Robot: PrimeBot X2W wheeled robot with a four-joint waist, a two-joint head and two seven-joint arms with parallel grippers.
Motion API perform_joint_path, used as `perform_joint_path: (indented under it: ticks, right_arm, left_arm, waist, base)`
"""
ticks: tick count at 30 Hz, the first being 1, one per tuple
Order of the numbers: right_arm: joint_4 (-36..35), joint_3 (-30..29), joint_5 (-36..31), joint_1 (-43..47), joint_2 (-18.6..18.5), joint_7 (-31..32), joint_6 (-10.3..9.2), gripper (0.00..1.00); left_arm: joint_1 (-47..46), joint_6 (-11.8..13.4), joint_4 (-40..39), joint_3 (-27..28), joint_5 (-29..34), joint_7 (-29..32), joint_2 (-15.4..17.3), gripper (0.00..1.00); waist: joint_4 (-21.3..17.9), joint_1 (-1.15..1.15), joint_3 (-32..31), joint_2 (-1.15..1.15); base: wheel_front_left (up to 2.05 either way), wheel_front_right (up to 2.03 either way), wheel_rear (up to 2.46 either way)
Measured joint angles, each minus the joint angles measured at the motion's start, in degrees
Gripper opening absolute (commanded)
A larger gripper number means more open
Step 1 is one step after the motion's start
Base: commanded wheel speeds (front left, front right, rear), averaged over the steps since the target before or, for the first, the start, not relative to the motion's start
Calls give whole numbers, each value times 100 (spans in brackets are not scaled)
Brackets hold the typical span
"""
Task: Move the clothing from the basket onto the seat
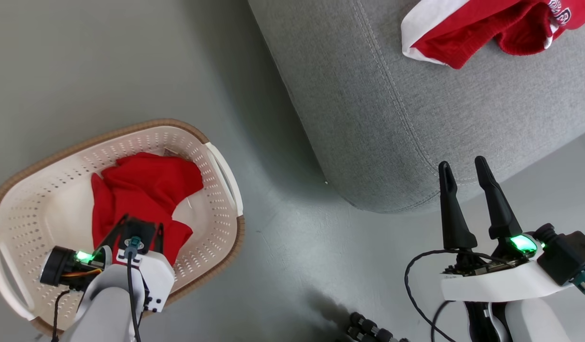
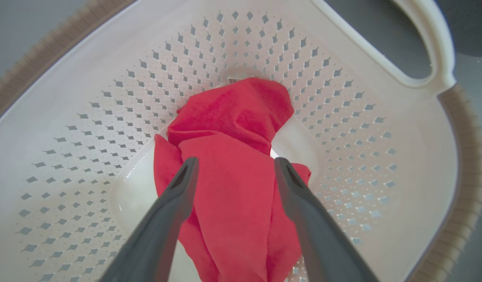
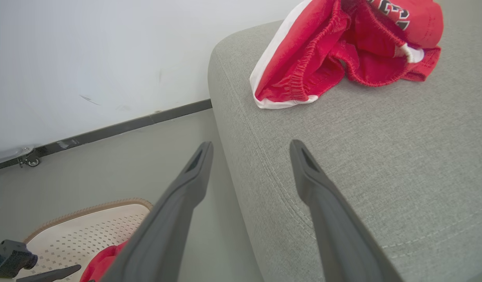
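Hanging spread over the red garment crumpled in the basket, the left claw should pinch its raised middle fold, as soft, light cloth bunches easily; the banded garment lies on the seat, the right claw spread too.

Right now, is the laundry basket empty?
No, a plain red garment lies crumpled inside the basket.

Two red garments, one basket, one seat, two claws.
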Motion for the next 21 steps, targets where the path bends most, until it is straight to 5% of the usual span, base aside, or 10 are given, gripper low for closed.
perform_joint_path:
  ticks: [8,21]
  right_arm:
    - [-32,103,131,-212,0,0,0,100]
    - [-46,145,283,-380,2,0,0,100]
  left_arm:
    - [-237,118,234,-35,122,186,85,100]
    - [-578,691,721,155,229,713,357,100]
  waist:
    - [-130,0,289,0]
    - [-255,0,625,0]
  base:
    - [0,0,0]
    - [0,0,0]
